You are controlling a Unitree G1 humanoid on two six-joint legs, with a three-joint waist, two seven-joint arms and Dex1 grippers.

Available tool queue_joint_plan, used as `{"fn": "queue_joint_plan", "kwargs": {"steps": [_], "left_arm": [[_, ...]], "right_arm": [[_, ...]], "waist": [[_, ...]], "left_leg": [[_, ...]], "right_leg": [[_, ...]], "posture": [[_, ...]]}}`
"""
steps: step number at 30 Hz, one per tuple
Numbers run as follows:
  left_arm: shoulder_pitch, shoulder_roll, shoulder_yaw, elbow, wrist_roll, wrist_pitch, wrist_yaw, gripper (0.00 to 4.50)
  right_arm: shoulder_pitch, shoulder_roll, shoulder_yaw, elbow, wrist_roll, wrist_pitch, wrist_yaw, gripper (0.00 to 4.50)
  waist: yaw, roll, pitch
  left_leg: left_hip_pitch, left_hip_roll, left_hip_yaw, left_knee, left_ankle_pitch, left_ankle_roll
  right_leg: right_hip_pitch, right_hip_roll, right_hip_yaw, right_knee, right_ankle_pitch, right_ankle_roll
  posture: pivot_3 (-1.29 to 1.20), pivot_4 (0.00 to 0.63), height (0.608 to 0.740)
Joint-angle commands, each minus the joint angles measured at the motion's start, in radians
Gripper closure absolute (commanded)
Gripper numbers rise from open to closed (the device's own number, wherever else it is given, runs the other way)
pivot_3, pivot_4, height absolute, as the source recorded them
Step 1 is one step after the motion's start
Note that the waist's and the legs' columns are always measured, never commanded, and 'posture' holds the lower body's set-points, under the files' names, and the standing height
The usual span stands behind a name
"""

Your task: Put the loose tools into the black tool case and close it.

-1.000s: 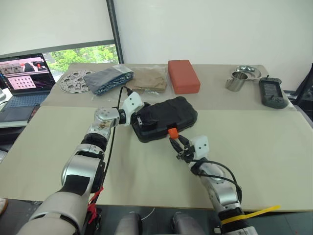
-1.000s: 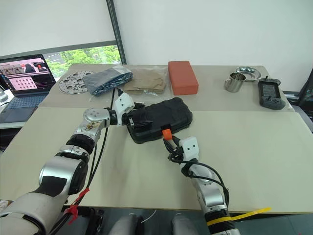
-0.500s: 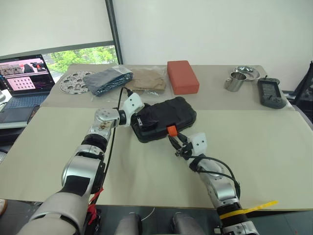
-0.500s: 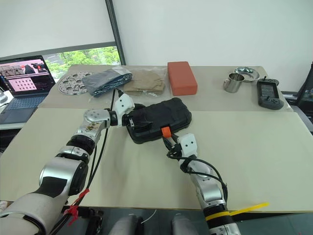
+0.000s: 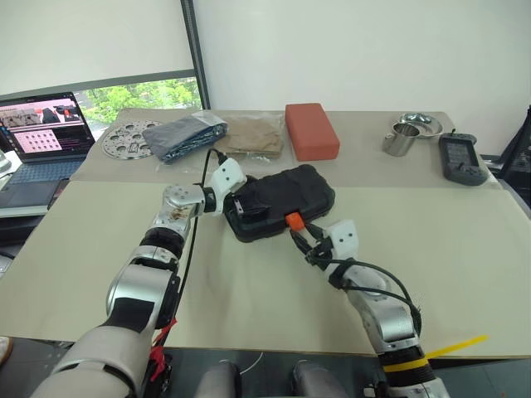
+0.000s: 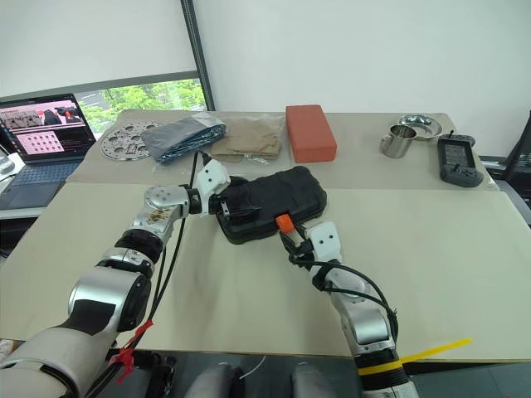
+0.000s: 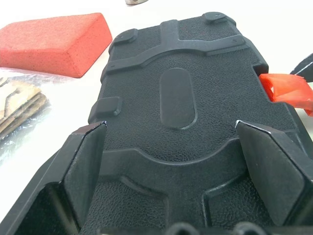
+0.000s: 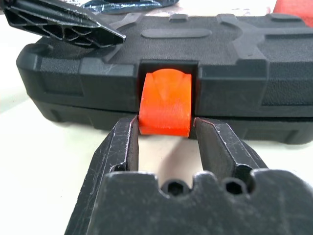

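With the black tool case (image 6: pixel 270 201) lying closed, the right tool (image 8: pixel 166 134) is loosening around its orange latch (image 8: pixel 165 102) while the left tool (image 7: pixel 171 161), spread wide, is bracing the lid, suggesting latching is nearly finished.

This looks like a lab or office room set up for robot trials. A wide beige table (image 5: pixel 465 249) stands against a plain white wall (image 5: pixel 348 50). Beyond the table's far left corner an open laptop (image 5: pixel 37 133) shows a screen of pictures, and behind it a window (image 5: pixel 141 95) looks onto green trees. Along the table's far edge lie mixed test props: a perforated metal disc (image 5: pixel 129 137), bagged cloth (image 5: pixel 187 134), a red block (image 5: pixel 311 129), a steel cup (image 5: pixel 400 138) and a handheld controller (image 5: pixel 463 157).
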Motion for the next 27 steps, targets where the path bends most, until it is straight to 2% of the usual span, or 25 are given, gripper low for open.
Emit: {"fn": "queue_joint_plan", "kwargs": {"steps": [1, 2, 4, 11, 14, 20, 22, 27], "left_arm": [[0.044, -0.014, -0.066, 0.054, 0.066, 0.021, -0.017, 0.00], [0.043, -0.014, -0.066, 0.055, 0.066, 0.021, -0.016, 0.00], [0.042, -0.014, -0.065, 0.056, 0.066, 0.021, -0.015, 0.00], [0.046, -0.012, -0.063, 0.057, 0.065, 0.021, -0.011, 0.00], [0.047, -0.015, -0.063, 0.057, 0.064, 0.021, -0.009, 0.00], [0.047, -0.019, -0.061, 0.056, 0.062, 0.020, -0.006, 0.00], [0.047, -0.019, -0.060, 0.057, 0.062, 0.020, -0.004, 0.00], [0.048, -0.017, -0.060, 0.056, 0.063, 0.022, -0.002, 0.00]], "right_arm": [[-0.003, -0.010, -0.017, -0.051, 0.010, 0.027, 0.007, 1.87], [-0.001, -0.014, -0.016, -0.053, 0.007, 0.034, 0.009, 1.72], [0.006, -0.022, -0.017, -0.059, 0.001, 0.037, 0.005, 1.06], [0.033, -0.039, -0.050, -0.103, 0.019, 0.039, 0.004, 1.06], [0.029, -0.036, -0.027, -0.113, 0.023, 0.073, 0.023, 1.82], [-0.010, -0.028, -0.002, -0.075, -0.007, 0.132, 0.019, 3.94], [-0.028, -0.023, 0.000, -0.061, -0.011, 0.137, 0.012, 4.46], [-0.074, -0.002, 0.006, -0.030, -0.014, 0.135, 0.004, 4.46]], "waist": [[0.000, 0.000, 0.000], [0.000, 0.000, 0.000], [0.000, 0.000, 0.000], [-0.001, 0.000, 0.000], [-0.002, 0.000, 0.000], [-0.001, 0.000, 0.000], [-0.001, 0.000, 0.000], [0.000, 0.000, 0.000]], "left_leg": [[0.000, 0.000, 0.000, 0.000, 0.000, 0.000], [0.000, 0.000, 0.000, 0.000, 0.000, 0.000], [0.000, 0.000, 0.000, 0.000, 0.000, 0.000], [0.000, 0.000, 0.000, 0.000, 0.000, 0.000], [0.000, 0.000, -0.001, 0.000, 0.000, 0.000], [0.000, 0.000, -0.001, 0.000, 0.000, 0.000], [0.000, -0.001, -0.001, 0.000, 0.000, 0.000], [0.000, -0.001, -0.001, 0.000, 0.000, 0.000]], "right_leg": [[0.000, 0.000, 0.000, 0.000, 0.000, 0.000], [0.000, 0.000, 0.000, 0.000, 0.000, 0.000], [0.000, 0.000, 0.000, 0.000, 0.000, 0.000], [0.001, 0.000, 0.000, -0.001, 0.000, 0.001], [0.001, 0.000, 0.000, -0.001, 0.000, 0.001], [0.001, 0.000, 0.000, -0.002, -0.001, 0.001], [0.001, 0.000, 0.000, -0.002, -0.001, 0.001], [0.001, 0.000, 0.000, -0.002, -0.001, 0.001]], "posture": [[0.00, 0.150, 0.740], [0.00, 0.150, 0.740], [0.00, 0.150, 0.740], [0.00, 0.150, 0.740], [0.00, 0.150, 0.740], [0.00, 0.150, 0.740], [0.00, 0.150, 0.740], [0.00, 0.150, 0.740]]}}
